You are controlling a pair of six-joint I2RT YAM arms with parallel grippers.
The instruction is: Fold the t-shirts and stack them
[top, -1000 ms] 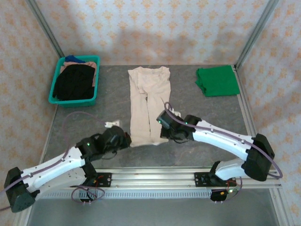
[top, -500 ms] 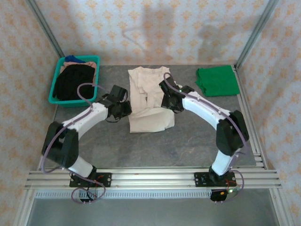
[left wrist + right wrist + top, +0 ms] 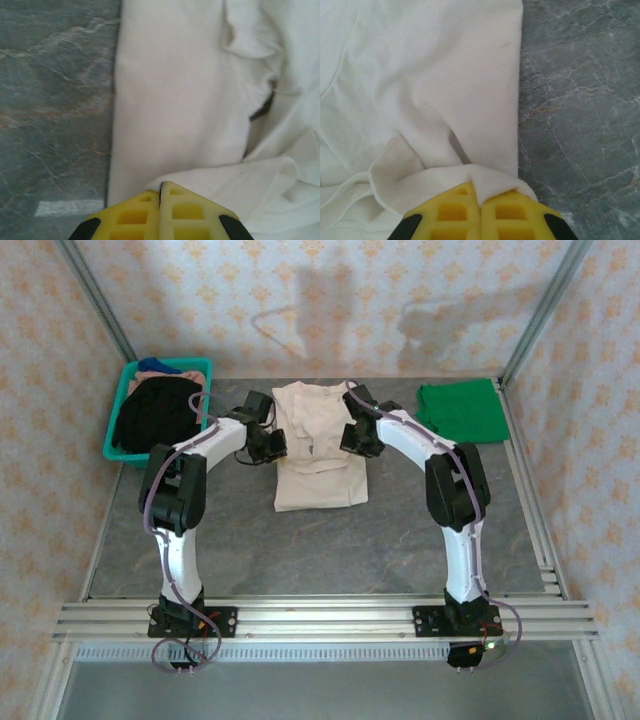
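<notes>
Far-left corner of the table [image 3: 300, 550]: basket [image 3: 150, 455]. Holds dark clothes. Just right of it: left gripper [image 3: 268, 445]. Touches the left edge of the cream shirt [image 3: 318, 485]; clamps a raised fold of it between yellow fingers [image 3: 135, 217] pressed together. Mid-table, toward the far edge: the shirt itself. Lies between both grippers, partly folded over itself. At its right edge: right gripper [image 3: 358, 437]. Grips a lifted hem the same way, tips tight together. Near the far-right corner: green shirt [image 3: 462, 411]. Lies folded, well apart from both grippers.
</notes>
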